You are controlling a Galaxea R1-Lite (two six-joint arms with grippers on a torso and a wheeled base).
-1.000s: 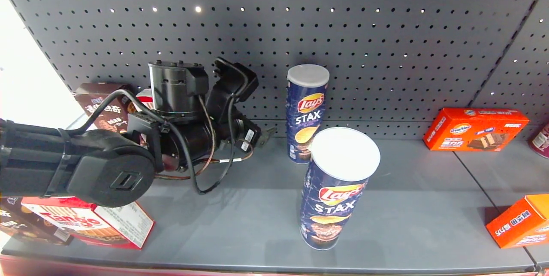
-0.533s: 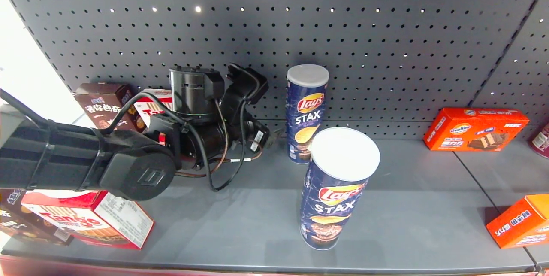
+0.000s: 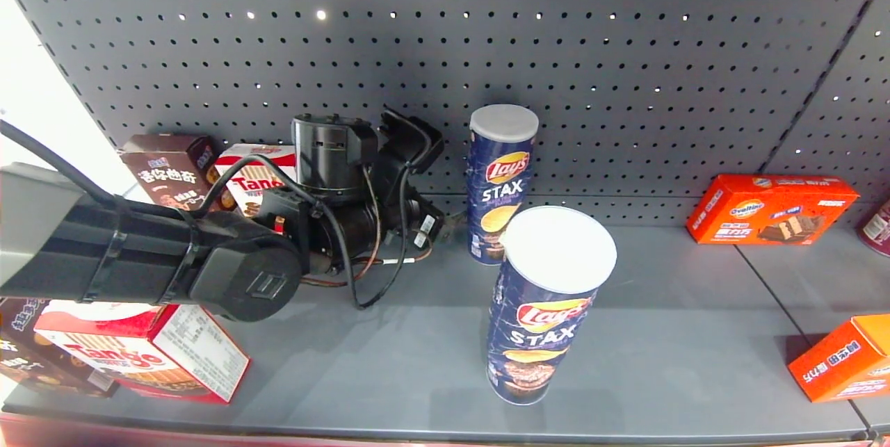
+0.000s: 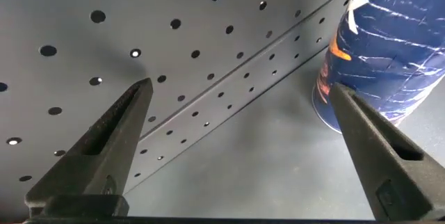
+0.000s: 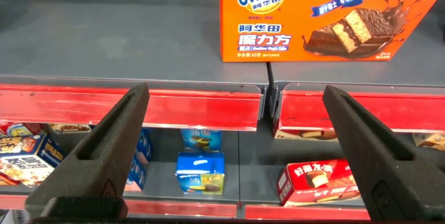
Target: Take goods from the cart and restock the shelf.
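Note:
Two tall dark-blue chip cans stand on the grey shelf (image 3: 389, 363). The rear can (image 3: 499, 183) is by the pegboard and the front can (image 3: 546, 301) stands nearer the shelf's edge. My left arm lies along the shelf from the left, its wrist (image 3: 361, 190) just left of the rear can. In the left wrist view my left gripper (image 4: 240, 88) is open and holds nothing, with the rear can (image 4: 382, 50) close beside one finger. My right gripper (image 5: 235, 90) is open and faces the shelf's front edge, where an orange box (image 5: 327, 15) stands.
Red-and-white wafer boxes (image 3: 139, 356) (image 3: 254, 179) and brown boxes (image 3: 167, 169) crowd the shelf's left side around my arm. Orange boxes stand at the back right (image 3: 768, 207) and front right (image 3: 845, 356). The pegboard wall (image 3: 445, 37) closes the back. Red price rails (image 5: 139, 106) front the lower shelves.
My left arm has slid to the right along the shelf toward the rear can. The rear can has shifted slightly to the right. The front can has not moved.

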